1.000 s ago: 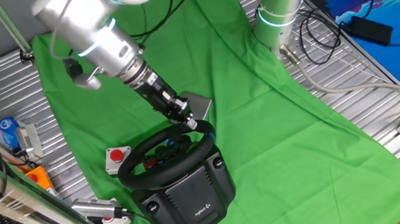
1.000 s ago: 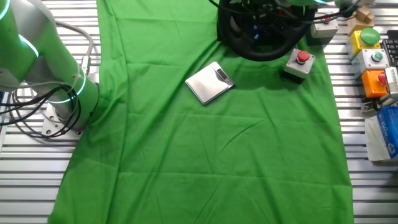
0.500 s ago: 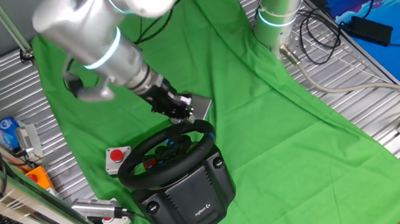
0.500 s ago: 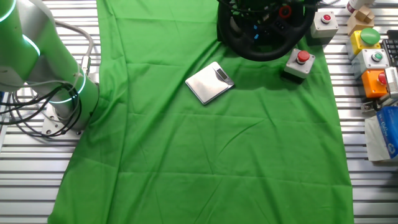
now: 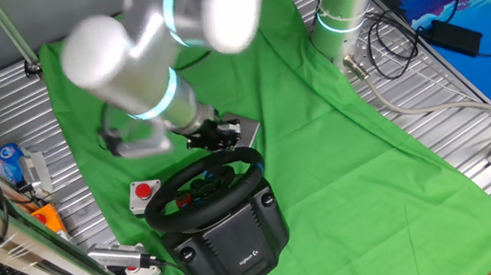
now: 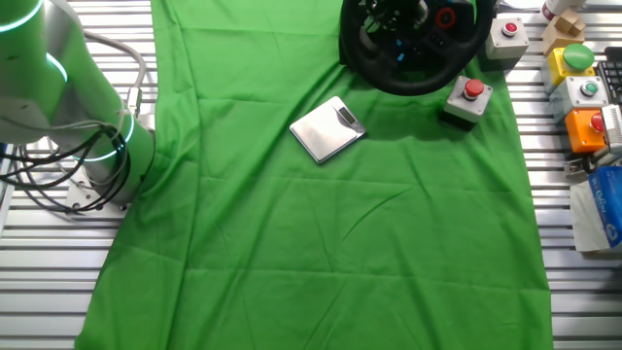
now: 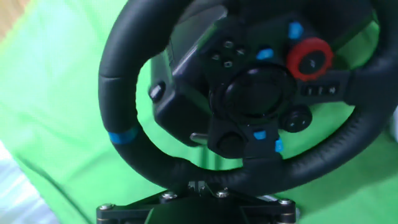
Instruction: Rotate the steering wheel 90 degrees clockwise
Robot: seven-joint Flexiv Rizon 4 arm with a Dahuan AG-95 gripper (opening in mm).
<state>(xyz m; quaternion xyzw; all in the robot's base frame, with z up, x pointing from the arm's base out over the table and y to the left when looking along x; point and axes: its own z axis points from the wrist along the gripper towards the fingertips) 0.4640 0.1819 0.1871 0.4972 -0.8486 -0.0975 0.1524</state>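
Observation:
The black steering wheel (image 5: pixel 203 185) sits on its bulky black base (image 5: pixel 235 244) with a white logo, at the near edge of the green cloth. It also shows at the top of the other fixed view (image 6: pixel 413 41). In the hand view it fills the frame: hub (image 7: pixel 255 93), red dial and blue buttons at upper right, a blue rim mark at left. My gripper (image 5: pixel 221 136) is just behind the wheel's far rim, close to it. Contact is unclear. The hand view shows only the gripper's black housing (image 7: pixel 199 208) below the rim, so the fingers are hidden.
A small grey box with a red button (image 5: pixel 144 192) stands left of the wheel (image 6: pixel 466 97). A flat silver plate (image 6: pixel 328 128) lies on the cloth behind the gripper. Several button boxes (image 6: pixel 583 92) line the table edge. A second arm's base (image 5: pixel 342 11) stands at the back.
My gripper has barely shifted from its place by the wheel's far rim. The arm has swung round over the cloth. The hub's red dial now shows in the other fixed view.

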